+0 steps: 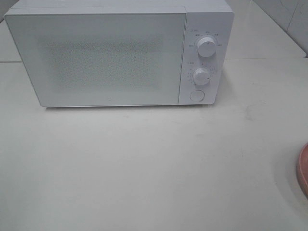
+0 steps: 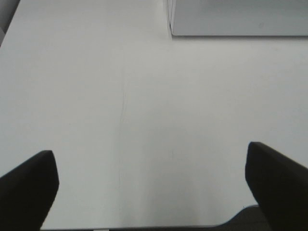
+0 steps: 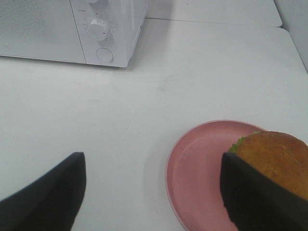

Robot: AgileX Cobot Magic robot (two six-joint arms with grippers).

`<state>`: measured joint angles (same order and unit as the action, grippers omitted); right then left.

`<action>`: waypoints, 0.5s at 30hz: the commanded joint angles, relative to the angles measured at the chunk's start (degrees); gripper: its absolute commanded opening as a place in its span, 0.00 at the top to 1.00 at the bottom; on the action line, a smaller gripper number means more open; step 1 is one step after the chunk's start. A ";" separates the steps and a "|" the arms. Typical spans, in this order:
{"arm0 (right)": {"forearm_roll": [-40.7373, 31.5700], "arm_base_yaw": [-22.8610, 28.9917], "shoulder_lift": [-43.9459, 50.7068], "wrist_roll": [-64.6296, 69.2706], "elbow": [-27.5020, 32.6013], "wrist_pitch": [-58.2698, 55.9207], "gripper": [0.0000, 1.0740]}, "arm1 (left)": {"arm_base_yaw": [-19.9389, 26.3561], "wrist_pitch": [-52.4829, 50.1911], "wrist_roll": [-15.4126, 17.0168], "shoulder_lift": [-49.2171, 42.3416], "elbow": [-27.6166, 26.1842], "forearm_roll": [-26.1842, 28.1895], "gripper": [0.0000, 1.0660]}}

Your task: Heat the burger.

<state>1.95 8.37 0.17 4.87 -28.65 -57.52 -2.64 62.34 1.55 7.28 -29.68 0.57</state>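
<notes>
Right wrist view: burger (image 3: 274, 161) seated off-centre on pink plate (image 3: 197, 178), microwave (image 3: 72, 29) door shut. Right gripper (image 3: 149, 192) and left gripper (image 2: 151, 185) spread, empty. Risk: burger carried before door is opened; bun crushed.

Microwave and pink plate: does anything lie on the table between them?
No. In the right wrist view, only bare white table lies between the microwave and the pink plate holding the burger.
</notes>
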 commanded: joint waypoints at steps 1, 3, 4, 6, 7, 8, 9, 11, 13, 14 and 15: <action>-0.11 -0.34 1.72 -0.40 0.11 0.40 0.30 | 0.06 -0.97 -0.11 -4.93 0.06 0.57 0.08; -0.11 -0.34 1.72 -0.40 0.11 0.40 0.30 | 0.06 -0.97 -0.11 -5.96 0.06 0.80 0.08; -0.11 -0.34 1.72 -0.40 0.11 0.40 0.30 | 0.06 -0.97 -0.11 -7.68 0.06 0.92 0.08; -0.11 -0.34 1.72 -0.40 0.11 0.40 0.30 | 0.06 -0.97 -0.11 -8.42 0.06 0.92 0.08; -0.11 -0.34 1.72 -0.40 0.11 0.40 0.30 | 0.06 -0.97 -0.11 -8.42 0.06 0.92 0.08; -0.11 -0.34 1.72 -0.40 0.11 0.40 0.30 | 0.06 -0.97 -0.11 -9.05 0.06 0.92 0.08; -0.11 -0.34 1.72 -0.40 0.11 0.40 0.30 | 0.06 -0.97 -0.11 -9.00 0.06 0.92 0.08; -0.11 -0.34 1.72 -0.40 0.11 0.40 0.30 | 0.06 -0.97 -0.11 -9.00 0.06 0.92 0.08; -0.11 -0.34 1.72 -0.40 0.11 0.40 0.30 | 0.23 -0.97 -0.11 -9.00 0.06 0.92 0.08; -0.11 -0.34 1.72 -0.40 0.11 0.40 0.30 | 1.55 -0.97 -0.11 -9.00 0.06 0.86 0.08; -0.11 -0.34 1.72 -0.40 0.11 0.40 0.30 | 1.55 -0.97 -0.11 -9.00 0.06 0.86 0.08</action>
<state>1.95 8.37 0.17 4.87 -28.65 -57.52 -1.95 62.11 1.38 -0.29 -29.62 1.26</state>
